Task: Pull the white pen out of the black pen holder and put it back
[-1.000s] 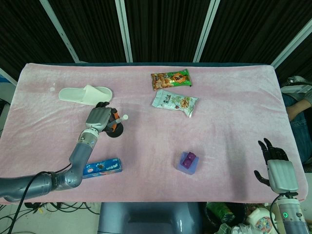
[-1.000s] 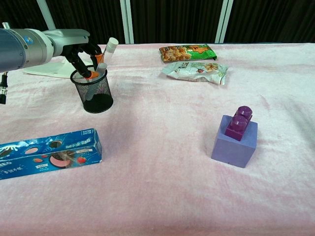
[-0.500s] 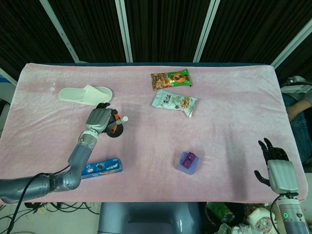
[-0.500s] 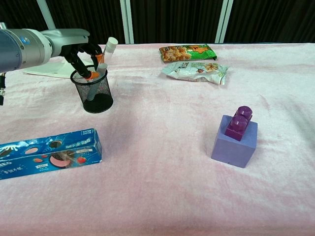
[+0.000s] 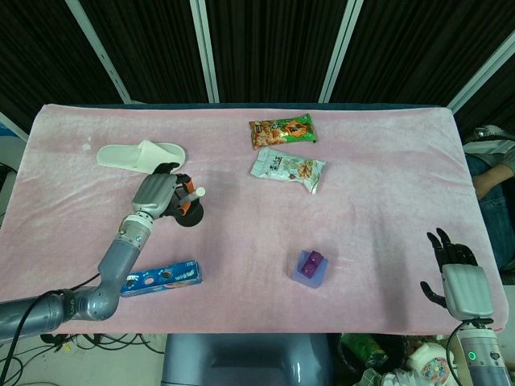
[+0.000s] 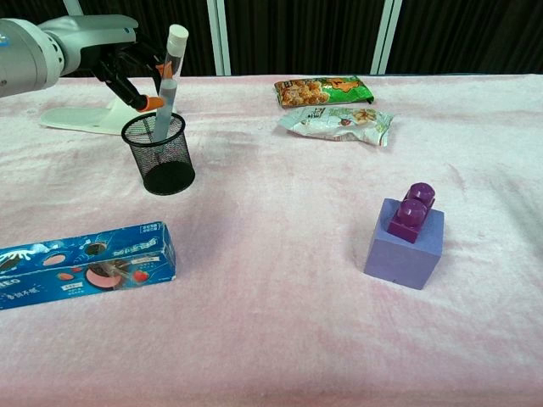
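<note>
The black mesh pen holder stands upright on the pink cloth at the left, also seen in the head view. My left hand hovers just above its rim and grips the white pen, which is lifted nearly upright. The pen's white cap is at the top and its lower end is still inside the holder. An orange piece shows beside the fingers. In the head view the left hand covers part of the holder. My right hand hangs open just inside the table's near right corner, holding nothing.
A white slipper lies just behind the holder. A blue cookie box lies in front of it. Two snack packets sit at the back centre. A purple block stands right of centre.
My left hand has risen and drawn the white pen upward, so most of it now stands above the holder's rim. The right hand has not moved.
</note>
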Robot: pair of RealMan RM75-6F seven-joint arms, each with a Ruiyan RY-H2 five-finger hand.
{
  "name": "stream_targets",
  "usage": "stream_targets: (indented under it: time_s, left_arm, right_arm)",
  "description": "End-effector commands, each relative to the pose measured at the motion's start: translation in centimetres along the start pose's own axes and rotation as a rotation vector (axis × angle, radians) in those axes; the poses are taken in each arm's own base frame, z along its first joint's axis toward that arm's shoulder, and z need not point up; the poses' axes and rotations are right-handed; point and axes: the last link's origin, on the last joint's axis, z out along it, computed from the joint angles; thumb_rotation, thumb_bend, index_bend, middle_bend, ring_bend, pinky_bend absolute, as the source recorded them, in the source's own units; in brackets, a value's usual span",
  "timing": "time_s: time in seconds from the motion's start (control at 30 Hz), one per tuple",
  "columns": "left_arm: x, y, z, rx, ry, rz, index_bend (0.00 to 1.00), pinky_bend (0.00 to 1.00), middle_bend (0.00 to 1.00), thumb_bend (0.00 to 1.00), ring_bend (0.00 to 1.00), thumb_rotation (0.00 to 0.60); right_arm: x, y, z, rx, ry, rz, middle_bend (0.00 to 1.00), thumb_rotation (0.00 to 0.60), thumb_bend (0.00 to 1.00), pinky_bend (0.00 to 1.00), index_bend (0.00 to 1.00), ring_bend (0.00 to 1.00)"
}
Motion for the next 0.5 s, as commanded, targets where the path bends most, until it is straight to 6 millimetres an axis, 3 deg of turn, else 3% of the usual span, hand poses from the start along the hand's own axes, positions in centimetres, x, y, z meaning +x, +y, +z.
stream_targets:
  time_s: [0.03, 0.23, 0.3, 0.5]
  left_arm:
    - [0.7, -0.2, -0.7, -0.027, 0.024, -0.033, 0.56, 0.09, 0.43, 0.45, 0.07, 0.600]
    - [1.5, 0.2, -1.4, -0.086, 0.067, -0.095, 0.56, 0.09, 0.43, 0.45, 0.07, 0.600]
    - [1.7, 1.1, -1.4, -0.134, 0.090, -0.131, 0.57, 0.09, 0.43, 0.45, 0.07, 0.600]
    - [0.7, 2.4, -1.2, -0.227, 0.113, -0.185, 0.57, 0.09, 0.43, 0.45, 0.07, 0.600]
  right_arm:
    - [0.0, 0.0, 0.0, 0.001, -0.001, -0.001, 0.04, 0.600, 0.16, 0.16, 0.01, 0.20]
    - [0.0, 0.0, 0.0, 0.001, -0.004, 0.001, 0.04, 0.600, 0.16, 0.17, 0.01, 0.20]
    - [-0.1, 0.0, 0.0, 0.003, -0.005, 0.002, 0.04, 0.600, 0.16, 0.17, 0.01, 0.20]
    - [-0.1, 0.0, 0.0, 0.002, -0.006, 0.004, 0.04, 0.600, 0.16, 0.17, 0.01, 0.20]
